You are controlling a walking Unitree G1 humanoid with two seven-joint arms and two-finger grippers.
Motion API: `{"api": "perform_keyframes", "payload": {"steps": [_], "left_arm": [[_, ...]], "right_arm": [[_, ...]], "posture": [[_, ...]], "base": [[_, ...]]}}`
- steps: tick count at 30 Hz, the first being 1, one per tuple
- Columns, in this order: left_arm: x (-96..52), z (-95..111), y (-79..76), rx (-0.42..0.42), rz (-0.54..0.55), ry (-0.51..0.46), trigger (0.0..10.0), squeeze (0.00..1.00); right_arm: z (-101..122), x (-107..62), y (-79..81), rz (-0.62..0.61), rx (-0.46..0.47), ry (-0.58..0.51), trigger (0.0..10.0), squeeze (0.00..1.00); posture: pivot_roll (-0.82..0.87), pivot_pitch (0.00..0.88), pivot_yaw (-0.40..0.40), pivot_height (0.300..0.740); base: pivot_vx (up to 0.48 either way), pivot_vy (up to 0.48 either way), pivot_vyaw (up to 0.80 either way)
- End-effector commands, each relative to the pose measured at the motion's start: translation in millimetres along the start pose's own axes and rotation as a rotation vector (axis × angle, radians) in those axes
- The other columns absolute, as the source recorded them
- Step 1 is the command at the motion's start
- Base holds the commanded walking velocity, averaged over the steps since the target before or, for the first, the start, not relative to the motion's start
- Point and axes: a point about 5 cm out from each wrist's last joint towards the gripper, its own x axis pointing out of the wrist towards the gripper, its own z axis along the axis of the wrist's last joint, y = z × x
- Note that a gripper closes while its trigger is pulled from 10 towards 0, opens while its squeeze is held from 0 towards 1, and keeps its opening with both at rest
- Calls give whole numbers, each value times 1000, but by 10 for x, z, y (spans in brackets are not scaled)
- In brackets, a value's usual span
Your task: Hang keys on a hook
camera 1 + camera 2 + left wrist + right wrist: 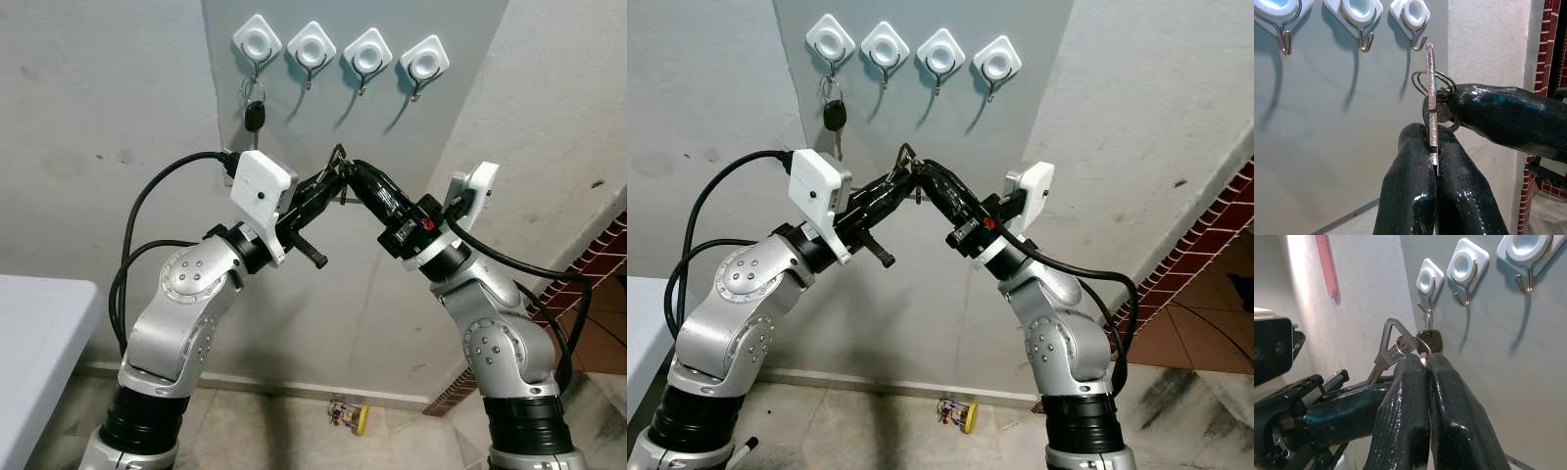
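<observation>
Four white hooks sit in a row on a grey wall panel (392, 117). From the leftmost hook (257, 44) hangs a black-headed key (255, 116). Below the row both grippers meet on a bunch of silver keys (338, 162). My left gripper (1432, 134) is shut on the blade of a silver key (1431, 93), which stands upright between its fingers. My right gripper (1425, 360) is shut on the ring end, with a triangular-headed key (1391, 340) sticking out beside it. The second hook (312, 47) is bare and lies above the bunch.
A white table (29, 343) stands low on the left. A small yellow object (348, 416) lies on the floor by the wall. A brick wall (598, 264) runs along the right. The two hooks to the right (368, 54) (424, 61) carry nothing.
</observation>
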Motion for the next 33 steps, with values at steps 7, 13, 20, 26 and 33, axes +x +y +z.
{"api": "perform_keyframes", "payload": {"steps": [7,13,20,26,33], "left_arm": [[26,24,-21,-12,-7,-15,10000,1000],[21,28,-26,-26,-13,-21,10000,1000],[34,-9,-28,-6,-11,7,10000,753],[25,-49,-32,4,-8,28,10000,0],[11,-74,-26,18,-2,39,10000,0]], "right_arm": [[65,37,66,41,-10,-22,0,0],[62,39,72,44,-10,-22,0,0],[77,50,74,45,-12,-29,0,0],[137,76,57,44,-24,-49,0,0],[241,126,18,36,-49,-78,0,0]], "posture": [[-109,30,-50,740],[-110,24,-49,740],[-110,21,-50,740],[-110,24,-51,740],[-110,31,-54,740]], "base": [[0,0,0],[0,0,0],[0,0,0],[0,0,0],[0,0,0]]}}
